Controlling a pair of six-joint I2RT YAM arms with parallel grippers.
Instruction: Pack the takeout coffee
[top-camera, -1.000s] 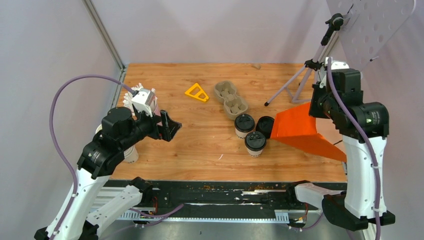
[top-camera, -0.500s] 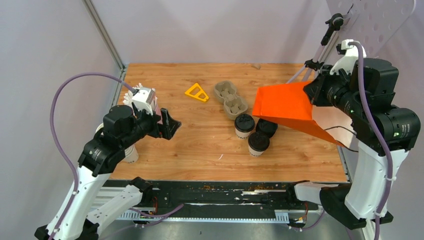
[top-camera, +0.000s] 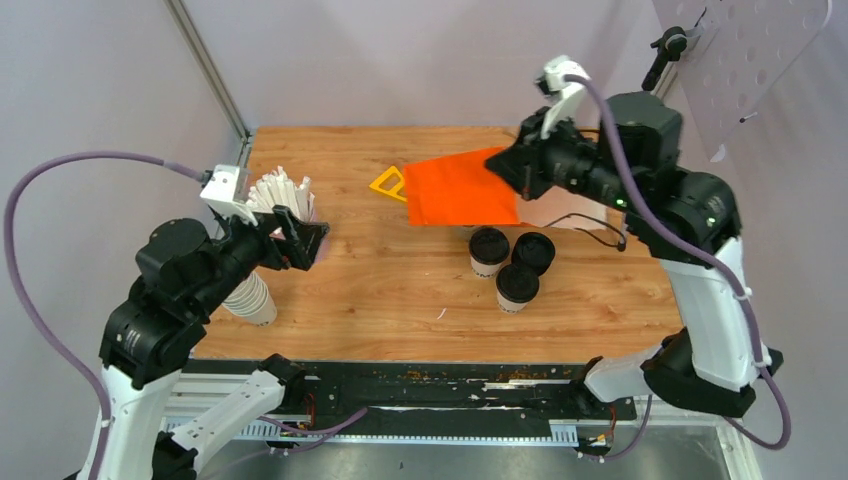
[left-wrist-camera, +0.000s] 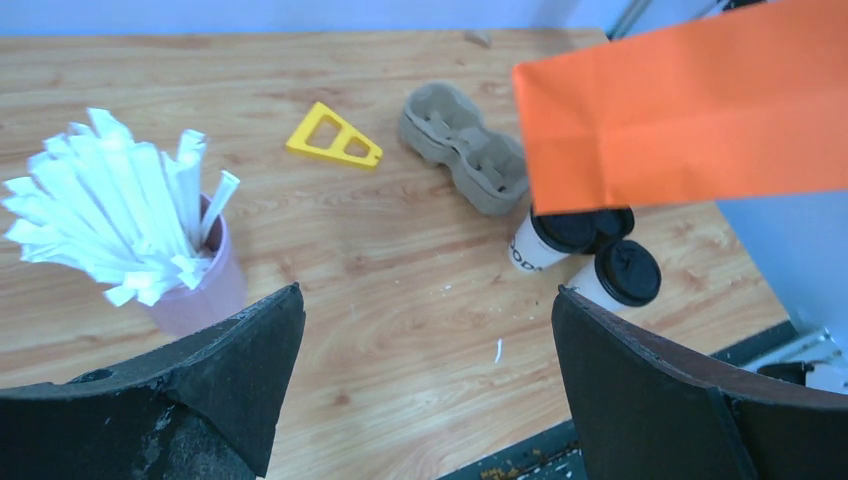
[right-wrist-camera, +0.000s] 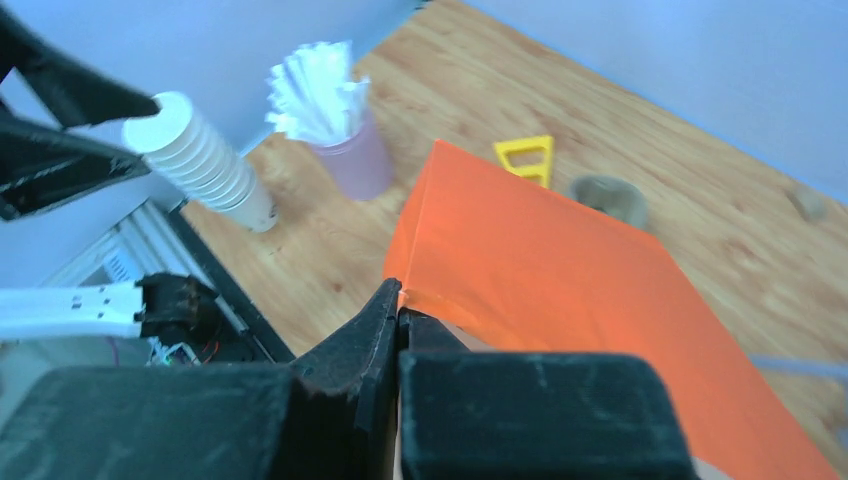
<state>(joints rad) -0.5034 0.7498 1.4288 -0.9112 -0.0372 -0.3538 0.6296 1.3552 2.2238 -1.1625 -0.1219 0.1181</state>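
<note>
We see the right end effector (top-camera: 507, 166) clamped shut on one edge of an orange paper bag (top-camera: 460, 190), held flat above the back of the worktop (top-camera: 400, 295). The takeout coffee (top-camera: 512, 285), three white cups with black lids, stands clustered on the worktop just in front of the bag. The left end effector (top-camera: 308, 240) hovers with its jaws wide apart, gripping nothing, near a pink cup of white straws (left-wrist-camera: 200, 285). A pulp carrier (left-wrist-camera: 465, 150) sits just behind the lidded cups.

Carrier (left-wrist-camera: 462, 147) just behind the cups (top-camera: 513, 262) — straws (left-wrist-camera: 120, 215) well left.
</note>
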